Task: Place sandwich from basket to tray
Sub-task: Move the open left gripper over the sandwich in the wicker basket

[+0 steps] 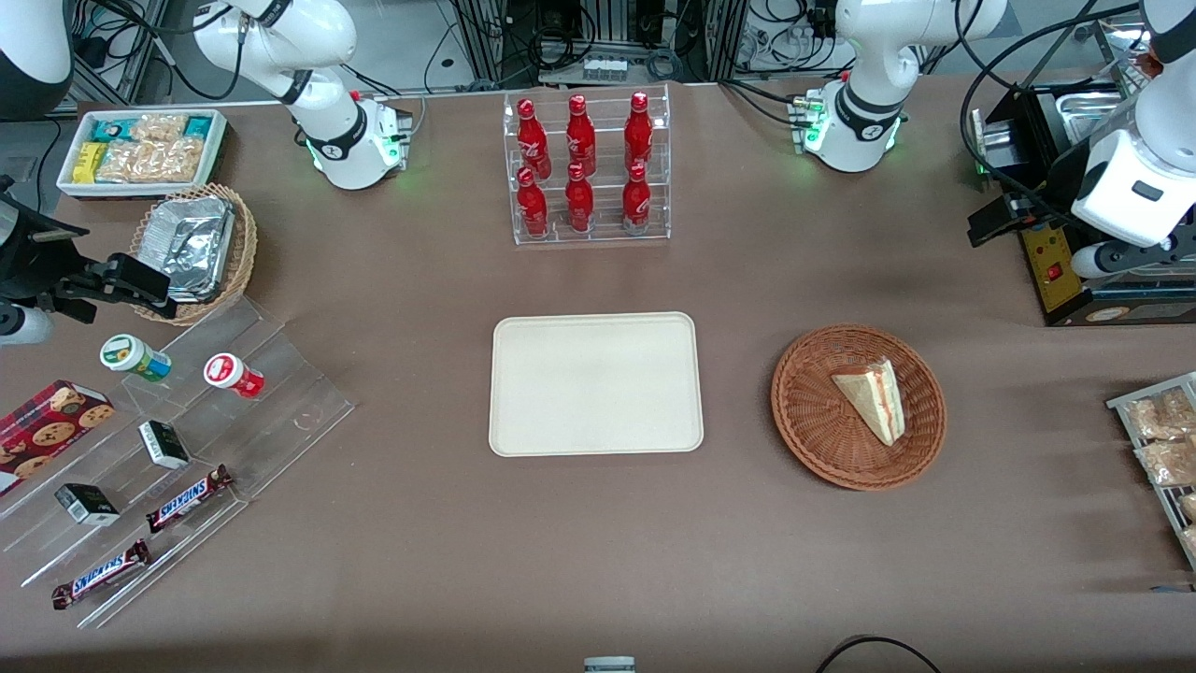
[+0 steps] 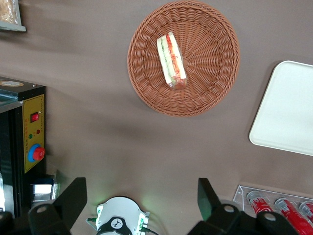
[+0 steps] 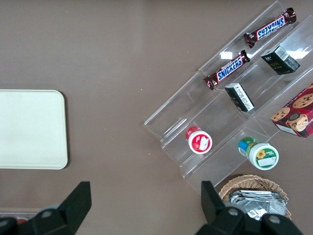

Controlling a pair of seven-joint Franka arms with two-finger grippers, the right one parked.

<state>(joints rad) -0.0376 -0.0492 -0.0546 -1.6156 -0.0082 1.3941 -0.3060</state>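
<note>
The sandwich (image 1: 874,397) is a white bread wedge with red and green filling. It lies in the round reddish-brown basket (image 1: 804,421), and both show in the left wrist view, the sandwich (image 2: 171,58) inside the basket (image 2: 215,73). The cream tray (image 1: 596,383) lies flat beside the basket, toward the parked arm's end, and is bare; its corner shows in the left wrist view (image 2: 288,112). My left gripper (image 1: 1004,222) hangs high above the table, farther from the front camera than the basket, toward the working arm's end. It is open and holds nothing (image 2: 141,196).
A clear rack of red bottles (image 1: 584,168) stands farther back than the tray. A black machine with a yellow panel (image 1: 1056,262) sits to the side of my gripper. Bagged snacks (image 1: 1159,439) lie at the working arm's end. A stepped clear shelf of snacks (image 1: 187,439) is at the parked arm's end.
</note>
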